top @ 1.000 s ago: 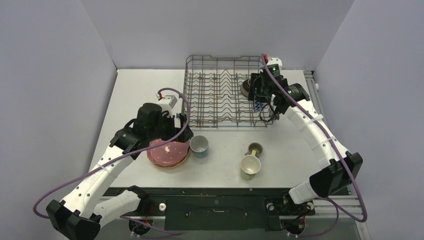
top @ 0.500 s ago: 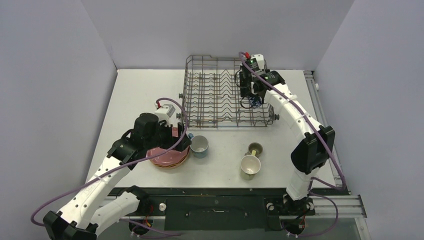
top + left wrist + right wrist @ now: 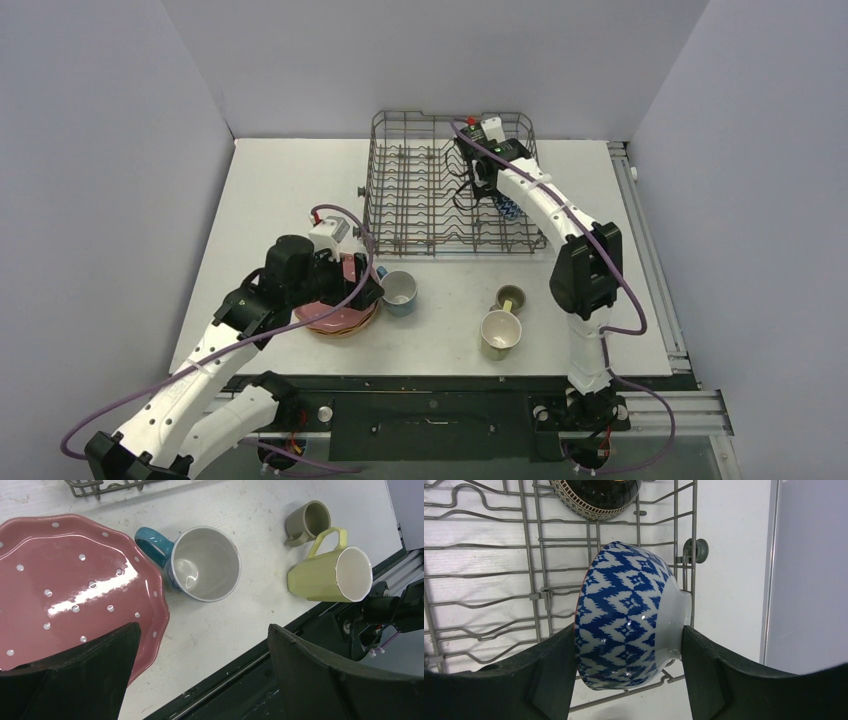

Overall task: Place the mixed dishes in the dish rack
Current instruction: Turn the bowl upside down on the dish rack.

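The dish rack (image 3: 410,190) stands at the back of the table. My right gripper (image 3: 629,630) is shut on the blue-white patterned bowl (image 3: 629,615), which stands on edge in the rack's right end (image 3: 509,208). A dark-brown bowl (image 3: 596,497) sits in the rack just beyond it. My left gripper (image 3: 202,630) is open and empty, low over the right edge of the pink white-dotted plate (image 3: 65,585). That plate tops a stack (image 3: 335,310). The light-blue mug (image 3: 202,565) stands right of the plate.
The pale-yellow mug (image 3: 327,575) stands upright near the front edge, and it also shows in the top view (image 3: 500,333). The small olive mug (image 3: 510,298) lies just behind it. The rack wires (image 3: 531,570) run under my right gripper.
My right wrist swung left over the rack while the blue-white bowl stayed at the rack's right end. My left gripper moved a little toward the front over the pink plate's edge.
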Robot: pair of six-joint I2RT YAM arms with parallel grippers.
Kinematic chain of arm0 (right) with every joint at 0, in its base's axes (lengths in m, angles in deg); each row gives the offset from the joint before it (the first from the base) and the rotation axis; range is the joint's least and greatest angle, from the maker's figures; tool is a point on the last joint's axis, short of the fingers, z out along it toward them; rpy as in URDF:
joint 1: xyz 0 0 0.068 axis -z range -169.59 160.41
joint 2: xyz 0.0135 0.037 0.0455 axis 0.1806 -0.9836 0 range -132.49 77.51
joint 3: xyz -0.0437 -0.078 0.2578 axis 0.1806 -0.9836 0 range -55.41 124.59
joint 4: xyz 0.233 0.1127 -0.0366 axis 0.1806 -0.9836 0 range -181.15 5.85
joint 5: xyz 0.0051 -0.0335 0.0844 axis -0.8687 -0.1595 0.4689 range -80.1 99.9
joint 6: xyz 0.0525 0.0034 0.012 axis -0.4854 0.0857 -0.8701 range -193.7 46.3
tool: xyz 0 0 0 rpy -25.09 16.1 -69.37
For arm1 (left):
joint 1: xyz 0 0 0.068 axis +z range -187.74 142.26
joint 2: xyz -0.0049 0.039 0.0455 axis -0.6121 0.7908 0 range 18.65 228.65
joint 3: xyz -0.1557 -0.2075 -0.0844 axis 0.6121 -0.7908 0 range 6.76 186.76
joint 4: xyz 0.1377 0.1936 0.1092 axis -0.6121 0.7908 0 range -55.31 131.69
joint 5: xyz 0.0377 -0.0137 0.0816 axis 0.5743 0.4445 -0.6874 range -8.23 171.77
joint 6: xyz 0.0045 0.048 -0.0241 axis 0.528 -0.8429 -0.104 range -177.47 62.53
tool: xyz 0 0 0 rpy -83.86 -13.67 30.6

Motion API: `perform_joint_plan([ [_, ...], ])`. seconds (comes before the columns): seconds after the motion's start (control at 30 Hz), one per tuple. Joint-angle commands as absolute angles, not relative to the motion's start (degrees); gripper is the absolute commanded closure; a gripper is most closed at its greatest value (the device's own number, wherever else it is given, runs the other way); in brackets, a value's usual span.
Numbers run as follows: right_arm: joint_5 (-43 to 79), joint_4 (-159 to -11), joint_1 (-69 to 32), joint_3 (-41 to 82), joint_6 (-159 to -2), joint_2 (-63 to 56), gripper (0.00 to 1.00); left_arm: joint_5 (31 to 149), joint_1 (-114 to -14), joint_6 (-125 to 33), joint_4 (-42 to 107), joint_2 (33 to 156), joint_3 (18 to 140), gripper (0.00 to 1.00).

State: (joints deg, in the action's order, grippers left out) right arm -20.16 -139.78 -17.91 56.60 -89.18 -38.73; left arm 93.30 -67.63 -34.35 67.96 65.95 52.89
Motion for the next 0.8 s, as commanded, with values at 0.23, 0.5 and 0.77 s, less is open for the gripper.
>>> perform_joint_plan([
  [0.23,-29.26,-140.01,-18.60,64.09,-87.17,-46.06,1.00,92.37,-67.80,-34.47,68.67,62.85,53.66,0.04],
  [0.5,-33.50,-140.95,-18.27,66.84,-86.94,-51.00,1.00,92.01,-67.80,-34.06,67.64,60.21,51.52,0.04],
  [0.77,-34.08,-141.09,-17.67,67.74,-86.91,-54.58,1.00,91.45,-67.89,-33.61,67.21,58.56,50.76,0.04],
])
